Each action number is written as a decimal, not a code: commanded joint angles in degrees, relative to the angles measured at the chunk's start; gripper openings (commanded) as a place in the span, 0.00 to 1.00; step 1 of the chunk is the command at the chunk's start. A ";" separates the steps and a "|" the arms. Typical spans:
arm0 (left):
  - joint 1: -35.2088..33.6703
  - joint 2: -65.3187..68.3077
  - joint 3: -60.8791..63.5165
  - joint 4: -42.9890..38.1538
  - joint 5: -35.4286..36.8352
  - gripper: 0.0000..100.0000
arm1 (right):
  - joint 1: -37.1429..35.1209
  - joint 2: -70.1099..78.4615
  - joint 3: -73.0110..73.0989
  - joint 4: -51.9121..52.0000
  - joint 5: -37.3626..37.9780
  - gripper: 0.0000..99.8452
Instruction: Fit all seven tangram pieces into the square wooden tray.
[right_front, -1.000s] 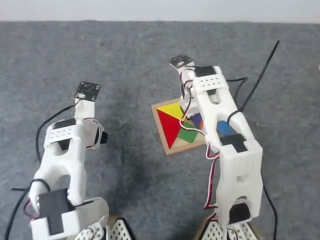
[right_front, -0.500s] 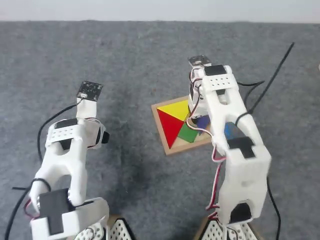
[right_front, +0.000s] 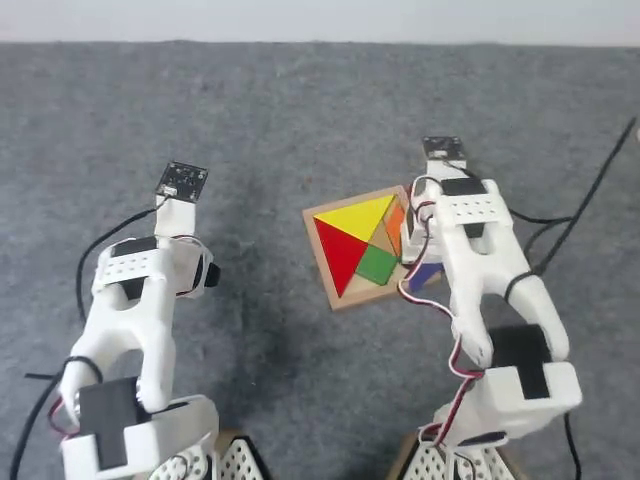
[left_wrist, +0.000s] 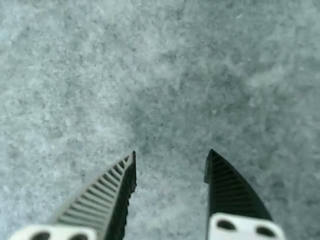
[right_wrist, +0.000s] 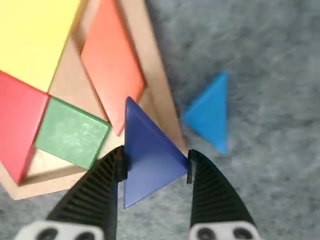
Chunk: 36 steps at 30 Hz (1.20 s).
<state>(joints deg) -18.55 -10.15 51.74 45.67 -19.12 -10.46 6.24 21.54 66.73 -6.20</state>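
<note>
Change: the right arm has swung rightward from over the tray's middle to its right edge, uncovering the orange piece.
Held piece: dark blue wooden triangle (right_wrist: 150, 155), over the right near rim of the square wooden tray (right_front: 325, 272); whether it touches, I cannot tell.
Grip: right gripper (right_wrist: 156, 162) clamped on it, one finger on the long edge, one on the opposite corner.
Key relation: long edge runs near-to-far and faces left, toward the bare wood beside the green square (right_wrist: 72, 132) and orange parallelogram (right_wrist: 112, 65).
Seated: yellow triangle (right_front: 355, 218), red triangle (right_front: 340, 258).
Loose: light blue triangle (right_wrist: 207, 117), just right of the tray.
Other arm: left gripper (left_wrist: 170, 165), fingers apart, well left.
Surface: grey carpet (right_front: 250, 130).
</note>
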 joint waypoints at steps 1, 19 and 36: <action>0.18 -1.41 -0.66 -1.14 -0.79 0.22 | 0.31 3.03 -3.43 -0.66 -0.53 0.03; 0.09 -1.41 -0.66 -1.23 -0.79 0.22 | -3.74 15.25 -17.76 3.30 -2.64 0.03; 0.09 -1.49 -0.57 -1.23 -0.79 0.22 | -2.07 3.82 -3.60 0.04 0.00 0.02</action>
<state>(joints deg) -18.55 -10.15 51.74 45.67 -19.47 -11.60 10.11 19.52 67.43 -6.99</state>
